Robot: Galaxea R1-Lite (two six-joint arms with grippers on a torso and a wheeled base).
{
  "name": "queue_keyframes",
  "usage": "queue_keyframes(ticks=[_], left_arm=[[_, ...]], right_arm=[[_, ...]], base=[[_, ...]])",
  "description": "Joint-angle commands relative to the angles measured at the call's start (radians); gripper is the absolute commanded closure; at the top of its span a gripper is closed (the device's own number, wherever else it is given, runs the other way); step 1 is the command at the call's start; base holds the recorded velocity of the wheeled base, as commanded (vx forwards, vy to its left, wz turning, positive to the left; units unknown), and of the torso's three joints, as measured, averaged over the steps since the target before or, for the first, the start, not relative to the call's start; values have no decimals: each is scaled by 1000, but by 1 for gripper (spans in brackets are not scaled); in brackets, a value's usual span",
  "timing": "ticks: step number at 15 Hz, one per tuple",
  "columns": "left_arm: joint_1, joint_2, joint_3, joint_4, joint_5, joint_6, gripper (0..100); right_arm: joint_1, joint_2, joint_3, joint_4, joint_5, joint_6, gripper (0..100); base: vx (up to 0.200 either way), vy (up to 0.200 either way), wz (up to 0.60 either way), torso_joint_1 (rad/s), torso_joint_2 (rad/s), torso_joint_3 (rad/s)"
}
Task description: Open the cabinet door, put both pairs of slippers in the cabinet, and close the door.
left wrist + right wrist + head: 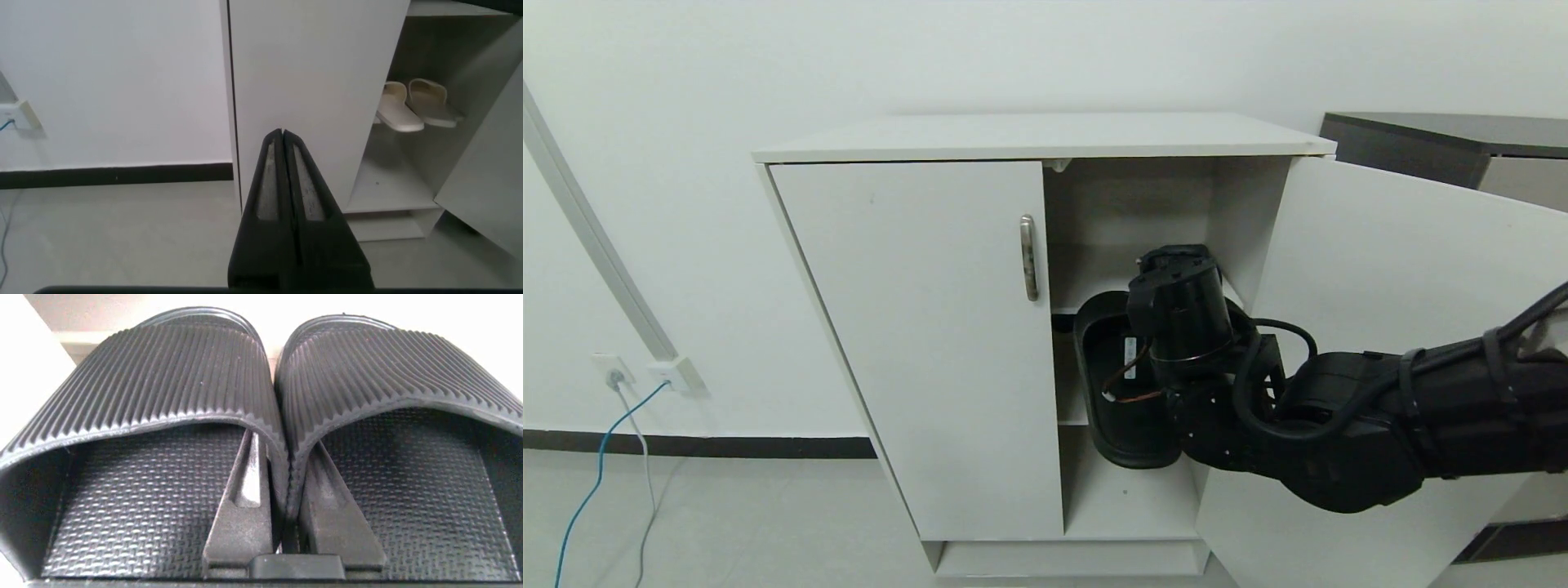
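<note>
- My right gripper [284,461] has its fingers [245,498] clenched on the black slippers [1107,408]. One finger is inside each shoe, pinching the inner walls together.
- In the head view that pair sits about centre frame, held roughly level in the open half of the cabinet [1045,135].
- The right door [1380,269] is swung open at the right of frame and the left door [915,343] is shut.
- The beige slippers [417,104] lie side by side on a shelf [377,129] inside.
- My left gripper [282,175] has its fingers pressed together on nothing, above the floor [122,237] in front of the cabinet.

No text can be read (one small white label [1129,353] is too small to make out).
</note>
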Motion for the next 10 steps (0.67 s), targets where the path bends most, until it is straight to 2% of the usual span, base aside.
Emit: queue_keyframes(ticks=[1, 9, 10], left_arm=[[0, 2, 0, 0, 0, -1, 100], [0, 2, 0, 0, 0, -1, 100], [0, 2, 0, 0, 0, -1, 100]], right_arm=[[0, 3, 10, -3, 0, 1, 100], [-3, 0, 8, -5, -2, -3, 100], [-3, 0, 8, -5, -2, -3, 100]], base=[[200, 0, 0, 7, 2, 2], [200, 0, 0, 4, 1, 2], [0, 0, 0, 0, 0, 0]])
